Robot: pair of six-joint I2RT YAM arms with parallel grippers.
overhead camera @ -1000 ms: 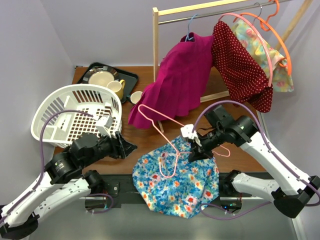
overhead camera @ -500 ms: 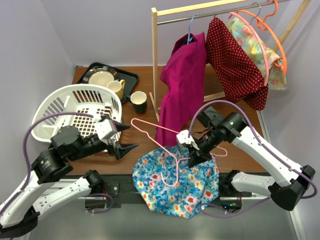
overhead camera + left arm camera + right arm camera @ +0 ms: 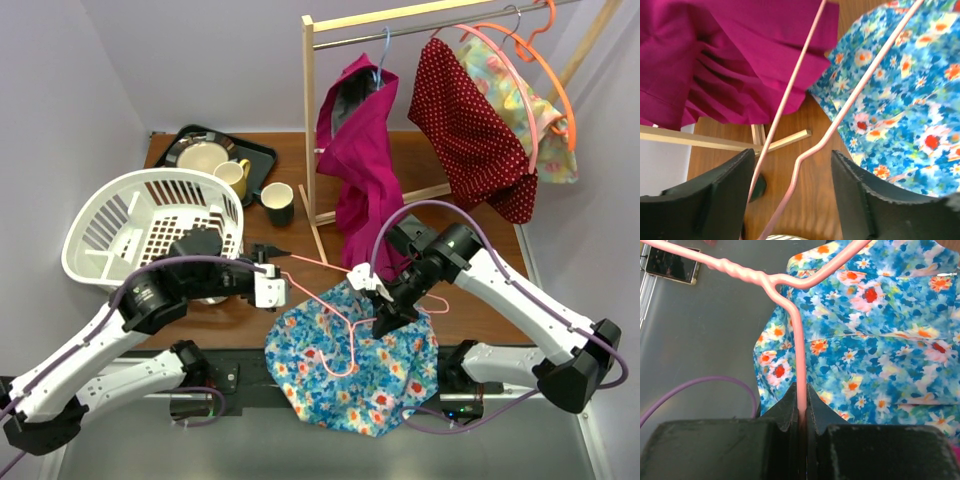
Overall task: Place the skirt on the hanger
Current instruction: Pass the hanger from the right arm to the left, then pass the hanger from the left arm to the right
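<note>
Table point(image 3: 300, 160): brown wood, with a grey metal strip along the near edge.
Rack point(image 3: 311, 120): wooden frame with a metal rail, standing at the back right of the table.
Skirt point(image 3: 350, 385): blue floral, lying flat at the near table edge and spilling over onto the metal strip. It lies under the hanger, not hung on it.
Basket point(image 3: 150, 177): white plastic, on the left, upright with its open side facing up.
Magenta garment point(image 3: 360, 150): hangs from a blue hanger on the rail, its hem bunched near the rack foot.
Red garment point(image 3: 470, 130): dotted, hangs on the rail to the right of the magenta one, with a pastel floral piece behind it.
Tray point(image 3: 260, 155): dark, back left, holding a plate and a yellow mug point(image 3: 232, 176).
Hanger point(image 3: 335, 300): pink wire, held in the air above the skirt and reaching left past the skirt's edge.
Right gripper point(image 3: 801, 405): fingers pressed together, pinching a straight run of the hanger wire above the skirt.
Left gripper point(image 3: 790, 200): fingers spread, two hanger wires passing between them. I cannot tell if either wire touches a finger.
Cup point(image 3: 277, 203): dark, on the table between the tray and the rack post.
</note>
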